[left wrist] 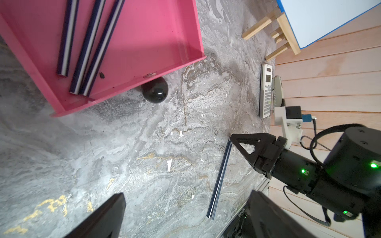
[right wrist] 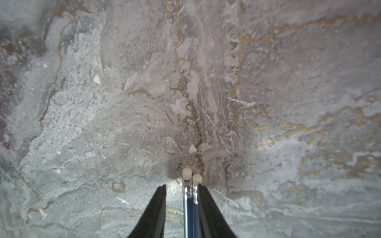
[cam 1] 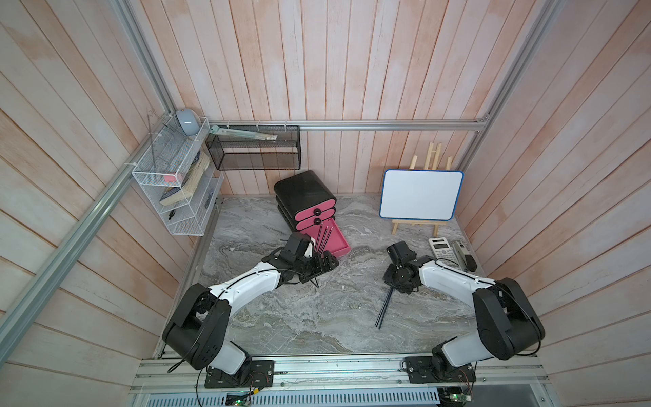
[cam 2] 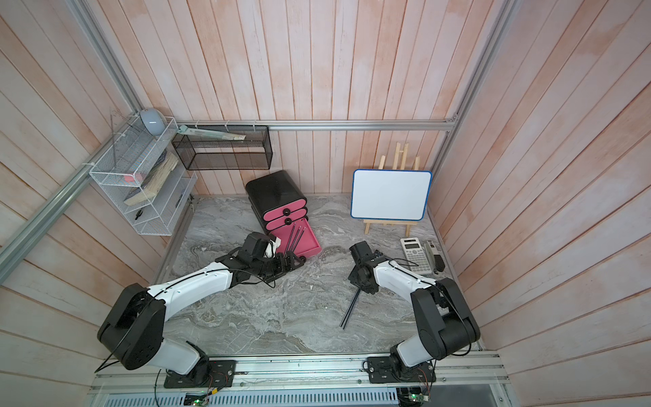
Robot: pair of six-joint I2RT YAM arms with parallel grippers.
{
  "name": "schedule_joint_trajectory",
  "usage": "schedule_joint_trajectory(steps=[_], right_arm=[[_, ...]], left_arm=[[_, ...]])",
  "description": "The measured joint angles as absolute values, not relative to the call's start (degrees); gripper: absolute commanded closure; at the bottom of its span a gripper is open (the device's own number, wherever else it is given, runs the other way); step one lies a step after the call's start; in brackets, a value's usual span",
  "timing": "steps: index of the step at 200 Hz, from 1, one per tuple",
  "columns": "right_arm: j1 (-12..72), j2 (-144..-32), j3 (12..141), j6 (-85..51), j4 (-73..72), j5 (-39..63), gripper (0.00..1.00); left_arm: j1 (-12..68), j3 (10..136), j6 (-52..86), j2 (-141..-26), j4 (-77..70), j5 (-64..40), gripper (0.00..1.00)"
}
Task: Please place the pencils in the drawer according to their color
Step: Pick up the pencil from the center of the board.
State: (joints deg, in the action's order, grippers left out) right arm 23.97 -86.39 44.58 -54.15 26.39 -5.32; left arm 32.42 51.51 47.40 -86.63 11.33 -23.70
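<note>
Only the right wrist view shows the white erasers. Two black pencils (right wrist: 190, 206) lie on the table (right wrist: 82, 103) between the narrowly parted fingers of the right gripper (right wrist: 182, 186), which points down, with a gap on one side. Left gripper (left wrist: 187, 194) wide and empty, arm low, facing the open bottom drawer (left wrist: 156, 31), which holds three black pencils (left wrist: 86, 51).

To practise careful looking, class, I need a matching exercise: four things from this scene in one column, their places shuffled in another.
Things: 1 three black pencils; 2 pair of dark pencils; 3 calculator; 4 whiteboard.
Places: A on the wooden easel; B on the table by the side wall; C in the open pink drawer; D between the fingers of the right tool.
Pairs: 1-C, 2-D, 3-B, 4-A.
</note>
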Motion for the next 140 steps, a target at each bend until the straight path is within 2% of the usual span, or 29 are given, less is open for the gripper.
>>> schedule_joint_trajectory(steps=[73,140], right_arm=[[23.8,-88.7,45.3,-53.3,25.5,-5.2,0.71],[23.8,-86.5,45.3,-53.0,27.0,-5.0,0.69]], left_arm=[[32.4,51.4,47.6,-86.7,11.1,-23.7,0.01],[32.4,50.9,47.6,-86.7,11.0,-23.7,0.0]])
